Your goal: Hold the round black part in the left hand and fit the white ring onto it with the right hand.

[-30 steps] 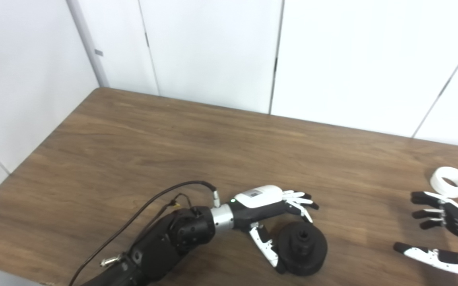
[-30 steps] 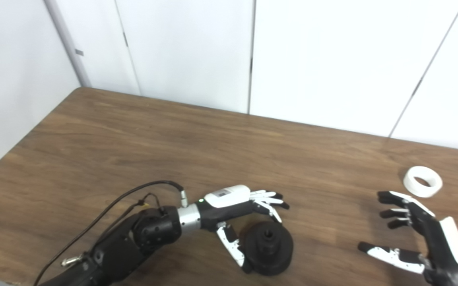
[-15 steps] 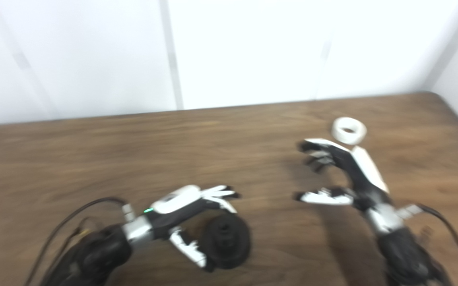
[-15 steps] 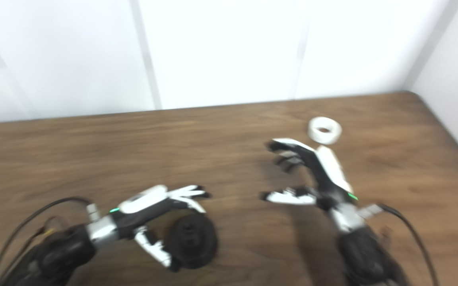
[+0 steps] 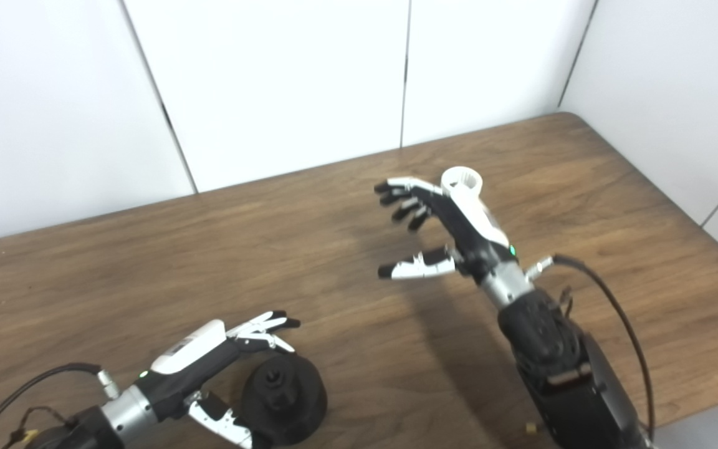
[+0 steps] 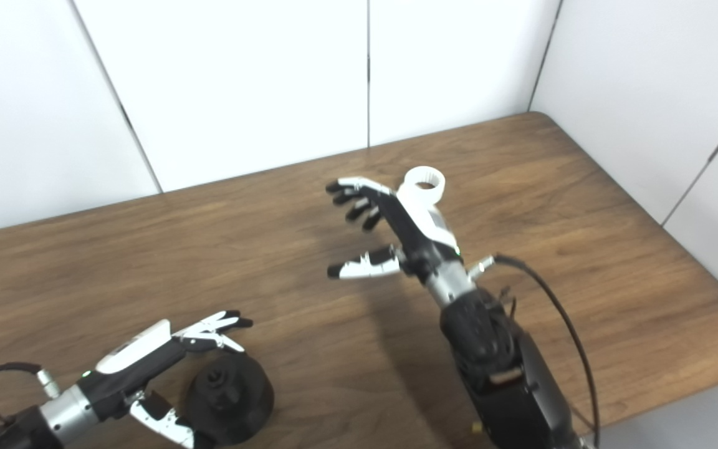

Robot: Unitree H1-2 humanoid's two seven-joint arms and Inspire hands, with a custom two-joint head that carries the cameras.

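A: Left eye view? Left hand (image 5: pixel 209 362) spread, holding nothing, round black part (image 5: pixel 282 401) just under its fingers. Right hand (image 5: pixel 443 231) splayed, empty, white ring (image 5: pixel 461 181) just behind its knuckles.

B: Right eye view: same. Ring (image 6: pixel 424 183) smooth hollow plastic on the woodgrain table (image 6: pixel 583 249); part matte, hub-topped. Reach past the ring, pinch its rim.

white ring (image 5: pixel 461 181) flat on table, round black part (image 5: pixel 281 400) upright

bare table (image 5: pixel 346 337) lies between round black part (image 5: pixel 281 402) and white ring (image 5: pixel 462 182); walls close behind.
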